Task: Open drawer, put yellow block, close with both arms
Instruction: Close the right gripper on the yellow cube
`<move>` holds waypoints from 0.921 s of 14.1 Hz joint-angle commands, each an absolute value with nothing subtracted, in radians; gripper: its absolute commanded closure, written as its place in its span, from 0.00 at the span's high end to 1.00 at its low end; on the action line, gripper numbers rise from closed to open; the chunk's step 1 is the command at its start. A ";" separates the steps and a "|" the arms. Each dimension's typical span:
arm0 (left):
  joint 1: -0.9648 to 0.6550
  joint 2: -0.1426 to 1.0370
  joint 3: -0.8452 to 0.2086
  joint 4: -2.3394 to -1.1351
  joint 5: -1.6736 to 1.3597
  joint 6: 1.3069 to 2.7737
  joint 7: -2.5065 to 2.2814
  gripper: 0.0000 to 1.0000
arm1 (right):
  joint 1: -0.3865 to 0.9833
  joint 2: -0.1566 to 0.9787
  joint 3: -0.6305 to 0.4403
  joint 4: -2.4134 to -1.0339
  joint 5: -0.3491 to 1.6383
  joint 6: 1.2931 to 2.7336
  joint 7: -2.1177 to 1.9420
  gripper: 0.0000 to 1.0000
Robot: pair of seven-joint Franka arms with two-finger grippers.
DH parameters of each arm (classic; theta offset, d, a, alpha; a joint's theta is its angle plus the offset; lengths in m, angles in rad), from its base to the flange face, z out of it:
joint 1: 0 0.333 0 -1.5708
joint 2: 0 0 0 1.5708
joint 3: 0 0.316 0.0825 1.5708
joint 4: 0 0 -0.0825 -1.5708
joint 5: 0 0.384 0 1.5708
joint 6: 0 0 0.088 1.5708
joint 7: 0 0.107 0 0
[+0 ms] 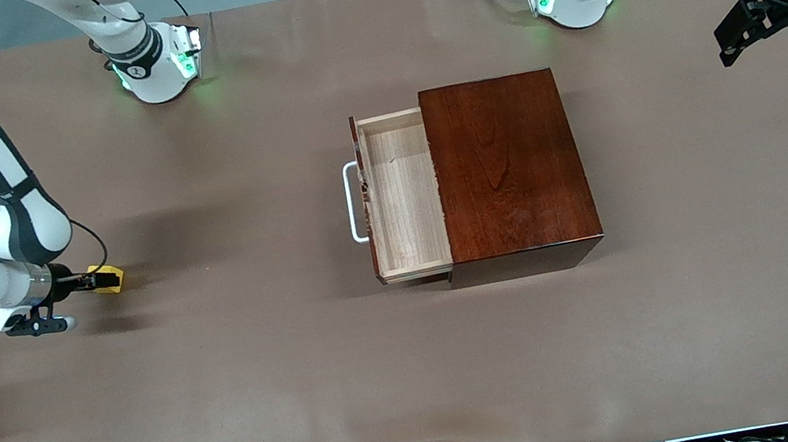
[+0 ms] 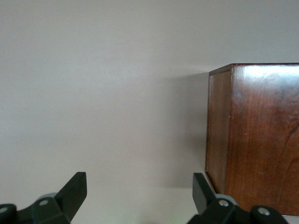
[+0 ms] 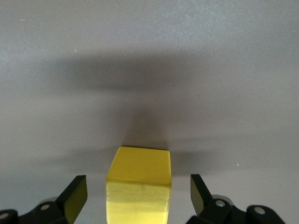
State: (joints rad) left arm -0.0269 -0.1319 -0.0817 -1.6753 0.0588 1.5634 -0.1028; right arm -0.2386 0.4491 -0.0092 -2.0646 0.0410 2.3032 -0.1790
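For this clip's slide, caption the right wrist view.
Open right gripper straddles the yellow block on the table, fingers not yet touching it.

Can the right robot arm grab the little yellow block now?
Probably yes. The right gripper is open, its black fingers on either side of the small bright yellow block on the brown table.

Drawer (image 1: 402,199) pulled out of box (image 1: 509,169) toward right arm's end of tabletop (image 1: 420,377). Yellow block (image 1: 109,278) on tabletop, well apart from drawer, between right tool's (image 1: 92,281) fingers.
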 commanded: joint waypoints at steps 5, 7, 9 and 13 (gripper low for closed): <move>-0.012 -0.141 -0.094 -1.661 0.025 1.523 -0.083 1.00 | -0.250 0.430 0.000 -2.123 0.061 2.356 -0.121 0.30; -0.012 -0.140 -0.092 -1.652 0.025 1.519 -0.083 1.00 | -0.246 0.422 0.002 -2.121 0.061 2.347 -0.120 0.09; -0.012 -0.140 -0.094 -1.652 0.025 1.514 -0.083 1.00 | -0.244 0.405 0.003 -2.114 0.061 2.318 -0.117 0.05; -0.014 -0.140 -0.094 -1.654 0.025 1.494 -0.084 1.00 | -0.194 0.342 0.006 -2.083 0.061 2.211 0.007 0.07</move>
